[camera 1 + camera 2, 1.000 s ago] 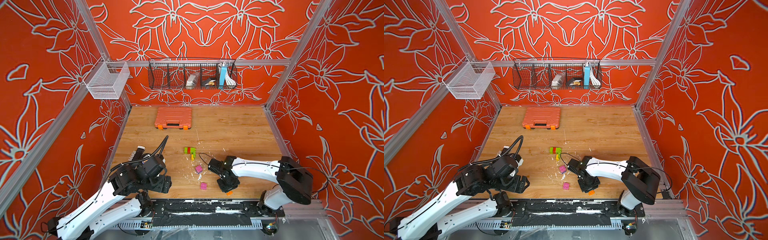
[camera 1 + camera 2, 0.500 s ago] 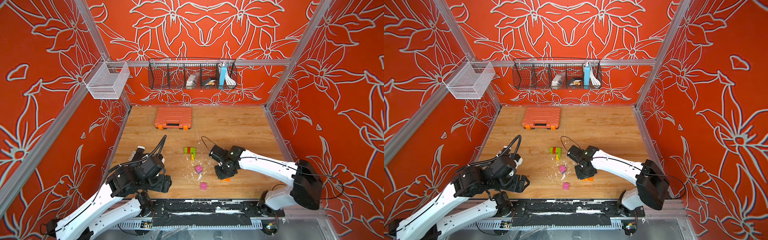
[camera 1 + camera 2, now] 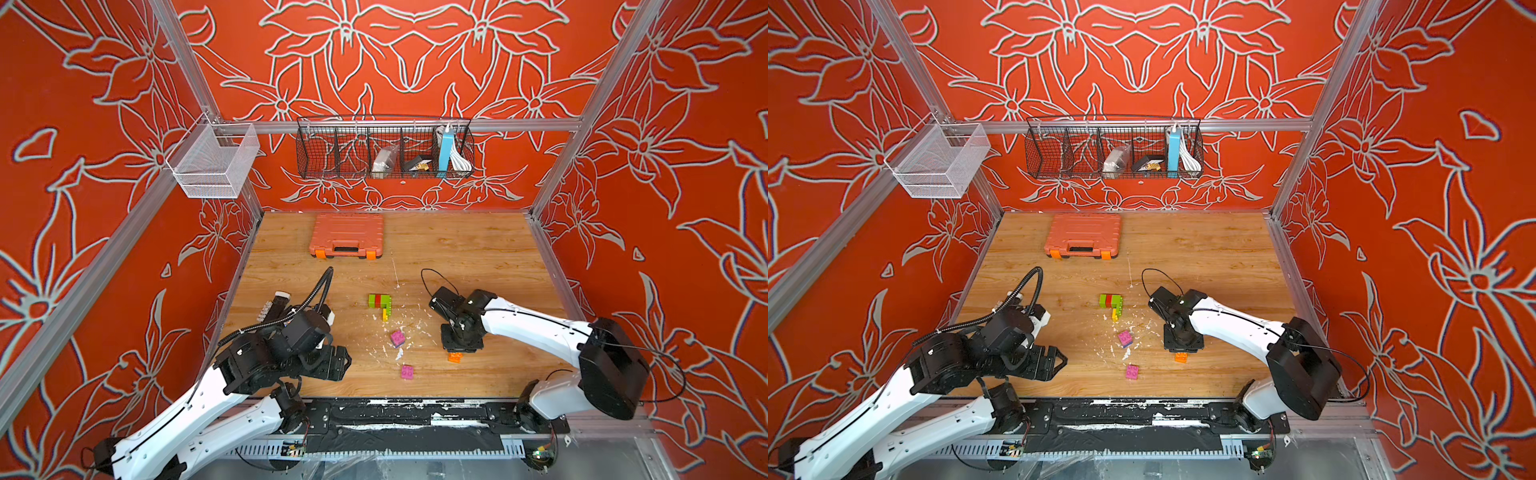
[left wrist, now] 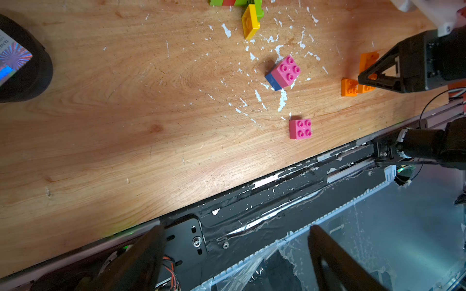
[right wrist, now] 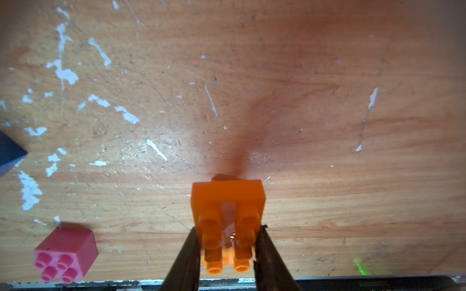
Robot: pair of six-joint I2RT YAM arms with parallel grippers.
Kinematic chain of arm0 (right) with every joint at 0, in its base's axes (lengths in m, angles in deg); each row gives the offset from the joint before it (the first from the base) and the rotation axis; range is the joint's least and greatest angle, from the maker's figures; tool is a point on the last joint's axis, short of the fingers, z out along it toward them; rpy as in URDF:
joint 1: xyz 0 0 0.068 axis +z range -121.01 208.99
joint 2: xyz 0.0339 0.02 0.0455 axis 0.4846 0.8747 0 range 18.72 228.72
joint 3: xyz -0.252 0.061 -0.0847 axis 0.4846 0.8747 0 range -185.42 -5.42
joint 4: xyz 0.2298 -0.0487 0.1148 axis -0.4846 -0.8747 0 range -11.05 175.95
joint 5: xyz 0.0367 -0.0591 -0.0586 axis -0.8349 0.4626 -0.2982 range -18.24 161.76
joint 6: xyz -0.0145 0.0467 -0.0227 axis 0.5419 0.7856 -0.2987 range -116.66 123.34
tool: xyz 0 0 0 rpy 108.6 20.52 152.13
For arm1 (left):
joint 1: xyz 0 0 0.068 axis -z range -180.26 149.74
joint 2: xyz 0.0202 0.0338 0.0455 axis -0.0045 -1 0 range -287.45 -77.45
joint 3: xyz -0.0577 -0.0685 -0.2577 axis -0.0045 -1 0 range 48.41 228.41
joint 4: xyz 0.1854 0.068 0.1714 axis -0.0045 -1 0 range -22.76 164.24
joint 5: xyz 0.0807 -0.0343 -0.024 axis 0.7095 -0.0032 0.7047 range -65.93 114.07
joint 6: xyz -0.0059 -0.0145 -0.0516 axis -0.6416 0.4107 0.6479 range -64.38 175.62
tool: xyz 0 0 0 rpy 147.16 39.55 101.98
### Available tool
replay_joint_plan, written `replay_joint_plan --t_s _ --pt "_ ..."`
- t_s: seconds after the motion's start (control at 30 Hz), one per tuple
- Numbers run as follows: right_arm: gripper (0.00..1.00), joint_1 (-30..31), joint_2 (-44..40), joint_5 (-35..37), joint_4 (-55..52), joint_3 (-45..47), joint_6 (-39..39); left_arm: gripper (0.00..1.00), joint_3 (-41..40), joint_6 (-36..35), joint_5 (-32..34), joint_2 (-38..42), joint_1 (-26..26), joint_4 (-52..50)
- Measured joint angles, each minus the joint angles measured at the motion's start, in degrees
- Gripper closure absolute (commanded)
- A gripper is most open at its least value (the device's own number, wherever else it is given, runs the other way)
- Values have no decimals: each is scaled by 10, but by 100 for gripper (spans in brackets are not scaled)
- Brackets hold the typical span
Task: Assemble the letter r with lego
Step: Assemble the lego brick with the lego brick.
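My right gripper [image 5: 228, 241] is shut on an orange lego brick [image 5: 227, 201], studs toward the camera, low over the wood. In both top views that brick [image 3: 455, 356] [image 3: 1181, 357] shows just in front of the right gripper [image 3: 461, 345]. The left wrist view shows two orange pieces [image 4: 349, 87] by its fingers; I cannot tell whether they are joined. A green, red and yellow lego group [image 3: 380, 302] [image 3: 1111, 301] lies mid-table. Nearer are a pink-on-blue stack [image 3: 397, 338] [image 4: 283, 71] and a single pink brick [image 3: 407, 371] [image 4: 300, 128] [image 5: 65, 254]. My left gripper [image 3: 338, 363] [image 4: 234, 241] is open and empty at the front left.
An orange toolbox [image 3: 347, 235] [image 3: 1084, 235] lies shut at the back of the table. A black wire basket [image 3: 384, 149] and a white mesh basket [image 3: 214, 162] hang on the walls. A black rail [image 3: 415, 415] runs along the table's front edge. White flecks mark the wood.
My right gripper has drawn back from the front edge with the orange brick, and the arm's base has swung to the right. The left arm has hardly moved.
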Motion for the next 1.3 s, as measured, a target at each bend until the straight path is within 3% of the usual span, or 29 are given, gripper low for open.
replay_joint_plan --t_s 0.3,1.3 --pt "100 -3 5 15 32 10 37 11 -1 -5 -13 7 0 9" --pt "100 -17 49 27 34 0 38 11 -3 -10 -16 16 0 12"
